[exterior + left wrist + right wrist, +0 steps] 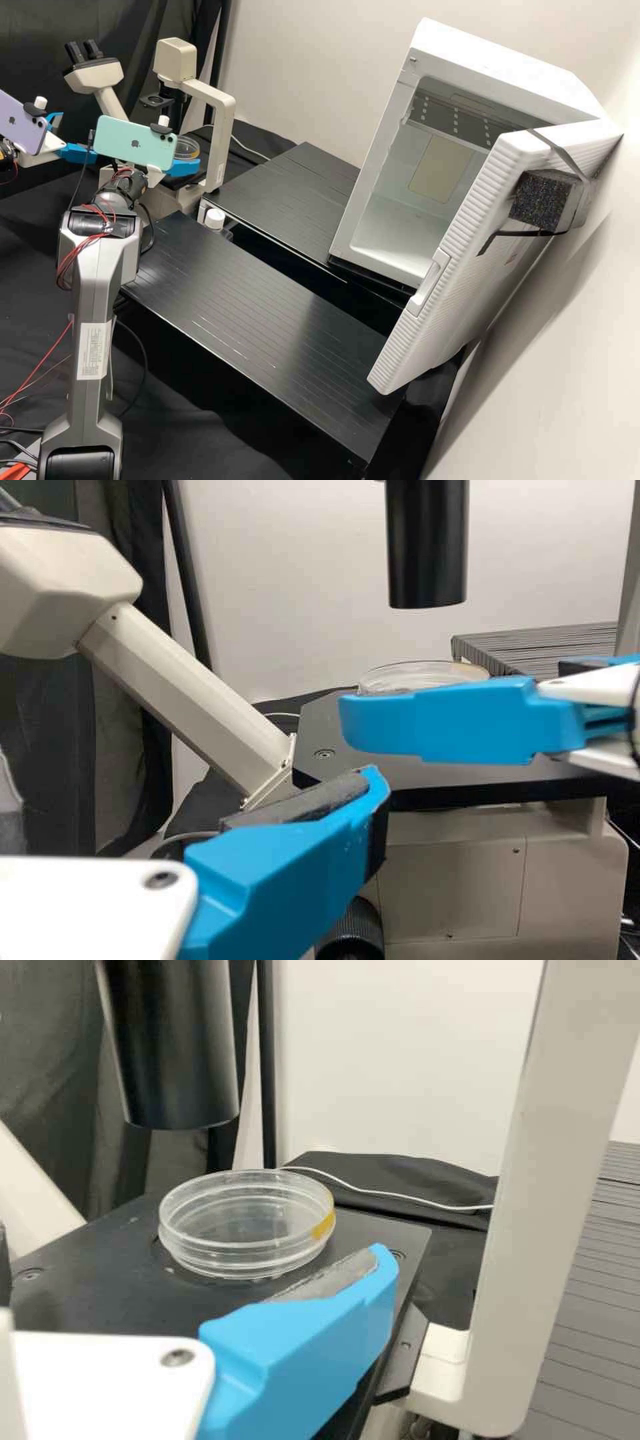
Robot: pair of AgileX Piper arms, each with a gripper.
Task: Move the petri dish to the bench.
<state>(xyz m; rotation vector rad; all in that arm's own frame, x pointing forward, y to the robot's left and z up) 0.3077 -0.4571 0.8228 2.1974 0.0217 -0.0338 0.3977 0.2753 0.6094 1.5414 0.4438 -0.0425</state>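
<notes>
Black cloth curtain [47, 33] hangs at the left of a pale wall [300, 60], behind a tabletop [193, 427] draped in black. At the left, the left gripper [80, 137], white with two bright blue fingers, has its jaws spread. Next stands a cream microscope [217, 110] with a flat black stage [90, 1275]. A clear, round plastic petri dish [240, 1225] with a yellow mark on its rim rests on that stage, below a black cylinder [175, 1040]. Around it reach the parted jaws of the right gripper [181, 167], white and blue too; they don't grip it. Further right come a white-capped container [215, 219], two black grooved platforms [253, 300] and a white box-shaped cabinet [493, 60], its ribbed door [460, 293] open.
</notes>
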